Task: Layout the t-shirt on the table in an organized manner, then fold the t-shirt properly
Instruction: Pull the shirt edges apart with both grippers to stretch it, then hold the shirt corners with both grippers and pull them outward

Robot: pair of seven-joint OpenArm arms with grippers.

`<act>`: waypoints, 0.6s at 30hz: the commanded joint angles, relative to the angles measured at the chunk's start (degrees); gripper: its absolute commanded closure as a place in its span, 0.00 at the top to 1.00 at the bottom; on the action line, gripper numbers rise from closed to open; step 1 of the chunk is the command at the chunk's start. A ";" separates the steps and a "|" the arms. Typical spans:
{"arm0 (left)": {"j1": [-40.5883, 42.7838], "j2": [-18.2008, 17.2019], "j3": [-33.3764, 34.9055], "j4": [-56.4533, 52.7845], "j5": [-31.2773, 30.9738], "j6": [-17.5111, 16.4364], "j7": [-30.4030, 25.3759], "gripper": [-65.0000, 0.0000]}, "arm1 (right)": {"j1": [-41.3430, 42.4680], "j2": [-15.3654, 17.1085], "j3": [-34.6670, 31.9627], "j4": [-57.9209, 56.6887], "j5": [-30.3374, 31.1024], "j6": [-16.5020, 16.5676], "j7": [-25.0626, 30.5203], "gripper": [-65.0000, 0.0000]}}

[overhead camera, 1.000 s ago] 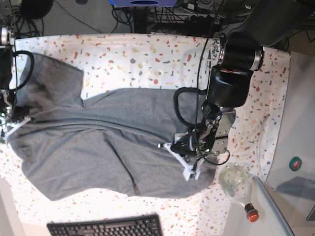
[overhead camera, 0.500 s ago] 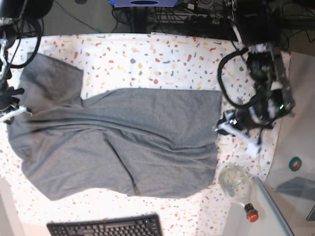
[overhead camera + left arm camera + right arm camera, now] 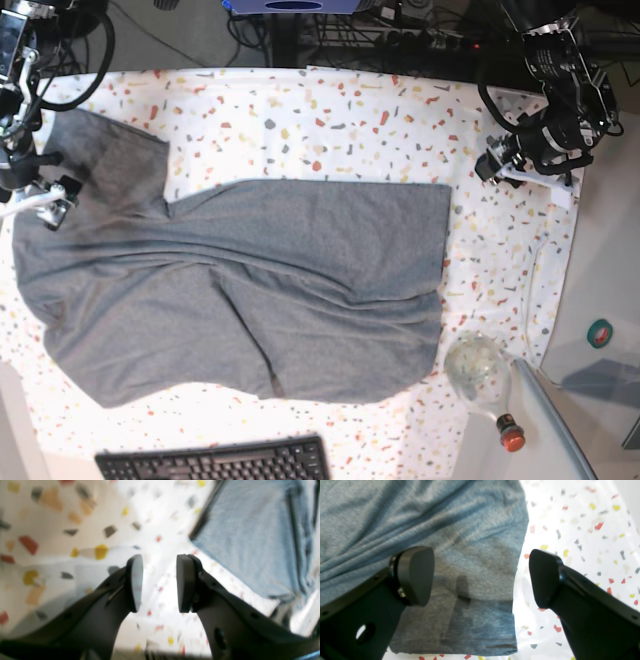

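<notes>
The t-shirt (image 3: 240, 290) lies spread across the table (image 3: 330, 110), a heather-grey knit filling the middle and the 9 o'clock half of the base view. One sleeve reaches toward 10 o'clock. The straight hem edge faces 3 o'clock, and long creases run across the body.

The right gripper (image 3: 40, 195) hangs at 9 o'clock over the sleeve. The right wrist view shows what the base view cannot: its jaws stand wide apart with nothing between them, one finger (image 3: 416, 575) above the grey fabric, the other above speckled cloth, and a sleeve edge with its stitched hem toward 6 o'clock.

The left gripper (image 3: 520, 165) sits at 2 o'clock, off the shirt. In the blurred left wrist view its pads (image 3: 136, 582) are parted with only speckled cloth seen between them, holding nothing; a corner of the shirt (image 3: 250, 535) shows at 2 o'clock.

Only the base view shows the keyboard (image 3: 215, 462) at 6 o'clock and a clear bottle (image 3: 485, 380) at 4 o'clock.
</notes>
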 commanded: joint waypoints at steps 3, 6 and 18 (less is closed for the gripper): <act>-0.14 -1.09 2.99 -0.07 -1.21 -0.57 -6.93 0.33 | 0.30 0.64 0.40 0.84 -0.18 0.20 1.33 0.84; -0.58 -1.80 7.65 -1.74 -1.30 -0.57 -9.56 0.33 | 0.13 0.64 0.49 0.76 -0.18 0.20 1.33 0.84; -5.15 -1.62 10.99 -11.85 -1.30 -0.57 -11.58 0.32 | 3.64 -1.73 12.62 -6.54 0.00 13.04 1.33 0.84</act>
